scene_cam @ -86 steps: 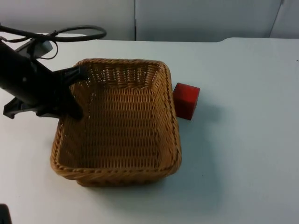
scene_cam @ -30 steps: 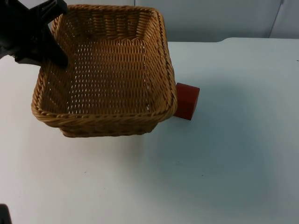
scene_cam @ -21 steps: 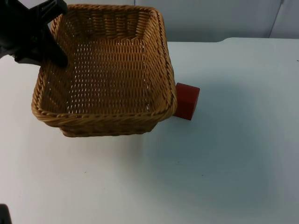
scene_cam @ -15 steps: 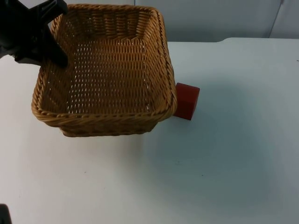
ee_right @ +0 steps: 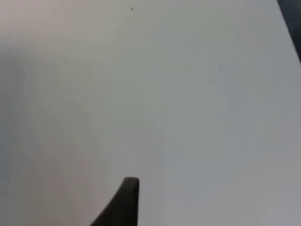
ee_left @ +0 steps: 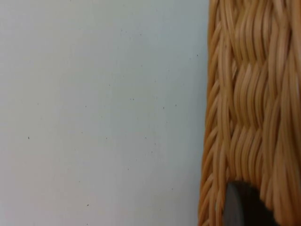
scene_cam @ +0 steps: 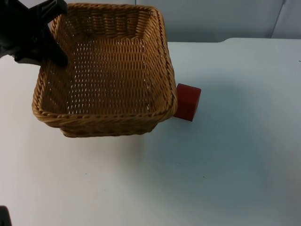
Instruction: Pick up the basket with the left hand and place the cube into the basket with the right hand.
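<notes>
While clamped on the basket's far-left rim, left gripper (scene_cam: 55, 51) holds the wicker basket (scene_cam: 106, 70) off the white worktop (scene_cam: 211, 165), with a soft shadow on the surface beneath and beside it. Grips with fingers together on the woven wall, one black fingertip (ee_left: 242, 205) pressed against the weave of the basket (ee_left: 249, 108) in the left wrist view, bare worktop (ee_left: 103, 113) alongside. Shows an open, rectangular basket, rim roughly level, nothing inside it.

Red cube (scene_cam: 188, 101) sits on the worktop just beside the basket's near-right corner, partly overlapped by that corner in the top view; cannot tell whether touching. Stands flat, one edge turned slightly toward the camera, outside the basket.

Right gripper (ee_right: 123, 203) waits well apart from the basket, above plain worktop (ee_right: 188, 94); one dark fingertip visible in the right wrist view; cannot tell whether its fingers stand apart or together. Holds nothing that can be made out.

Grey partition wall (scene_cam: 211, 19) rises beyond the basket at the worktop's far edge, a vertical seam in it just left of the basket's far-right corner.
</notes>
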